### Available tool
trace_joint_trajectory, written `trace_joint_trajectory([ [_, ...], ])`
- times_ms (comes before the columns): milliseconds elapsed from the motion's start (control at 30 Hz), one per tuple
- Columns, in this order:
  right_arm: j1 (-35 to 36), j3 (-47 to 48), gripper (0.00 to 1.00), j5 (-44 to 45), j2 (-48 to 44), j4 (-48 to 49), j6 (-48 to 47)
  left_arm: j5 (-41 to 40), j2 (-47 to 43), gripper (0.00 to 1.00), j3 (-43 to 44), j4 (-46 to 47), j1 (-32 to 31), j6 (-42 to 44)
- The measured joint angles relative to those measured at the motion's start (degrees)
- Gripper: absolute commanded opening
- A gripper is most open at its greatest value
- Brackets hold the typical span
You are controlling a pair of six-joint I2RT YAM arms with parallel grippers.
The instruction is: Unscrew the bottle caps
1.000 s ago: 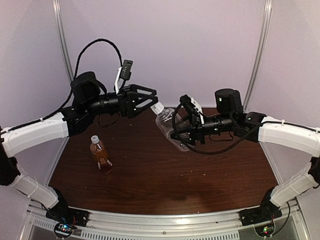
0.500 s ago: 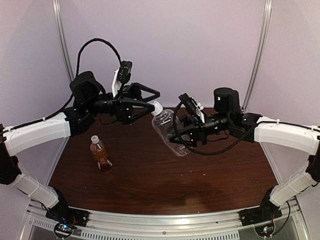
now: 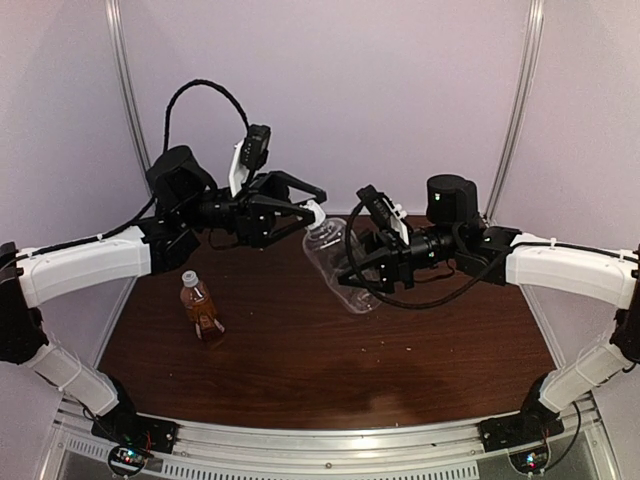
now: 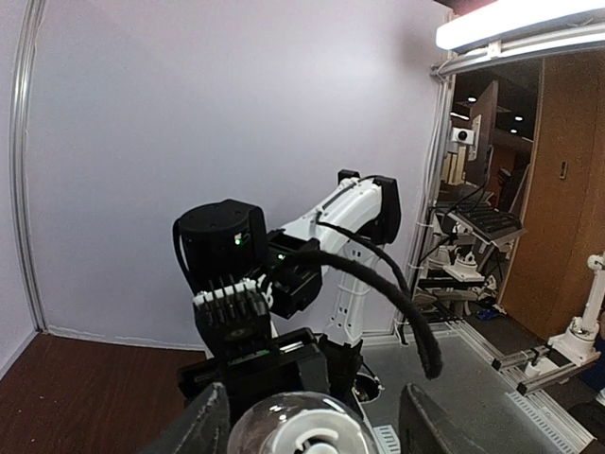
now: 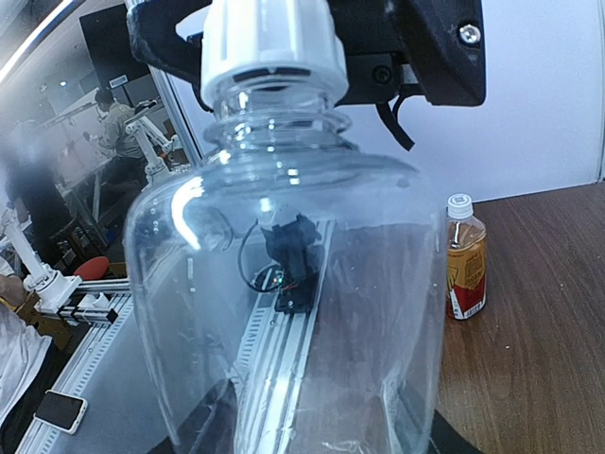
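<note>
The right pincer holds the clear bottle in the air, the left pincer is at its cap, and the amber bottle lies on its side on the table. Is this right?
Not quite: the amber bottle stands upright on the table, as the top view shows. The rest is right.

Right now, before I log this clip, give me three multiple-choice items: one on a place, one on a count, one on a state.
1. The amber bottle stands: A on the table, left side; B on its right side; C off it.
2. White caps on bottles: A none; B one; C two.
3. The clear bottle is: A upright on the table; B lying flat; C lifted and tilted.
Answers: 1 A, it stands left of centre. 2 C, each bottle wears one. 3 C, the right gripper holds it above the table.
</note>
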Motion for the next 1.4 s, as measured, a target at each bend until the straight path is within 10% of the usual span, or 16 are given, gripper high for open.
trace_joint_trajectory([
  [733, 0.00, 0.22, 0.50, 4.02, -0.37, -2.84, -2.14, -3.45, 0.02, 0.00, 0.00, -4.87, -0.96, 2.49],
  [1100, 0.02, 1.27, 0.48, 27.23, -2.43, -8.61, -6.03, -41.70, -0.87, 0.11, 7.32, -28.28, -7.08, -5.86],
  [1400, 0.15, 1.05, 0.48, 29.27, -2.49, -9.62, -7.56, -46.97, -0.42, 0.39, 7.54, -29.55, -8.41, -8.57],
])
